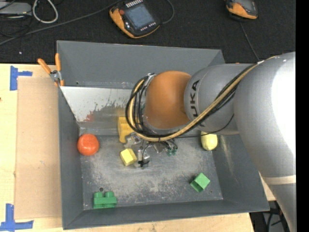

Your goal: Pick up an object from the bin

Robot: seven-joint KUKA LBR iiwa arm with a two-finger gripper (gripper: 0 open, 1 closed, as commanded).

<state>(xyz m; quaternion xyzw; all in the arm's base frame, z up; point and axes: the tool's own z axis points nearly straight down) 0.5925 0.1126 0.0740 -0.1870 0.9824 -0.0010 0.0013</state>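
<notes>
My gripper point(143, 159) hangs low in the middle of the bin, under the orange dome on the wrist. A small pale yellow block point(127, 157) lies on the floor right beside it, on its left, touching or nearly touching a fingertip. Behind that, a larger yellow block point(123, 128) stands partly hidden by the wrist.
An orange ball point(88, 144) lies at the left. A green toy piece point(104, 199) sits at the front left corner and a green cube point(200, 182) at the front right. A pale yellow round thing point(209, 141) rests at the right, next to the arm.
</notes>
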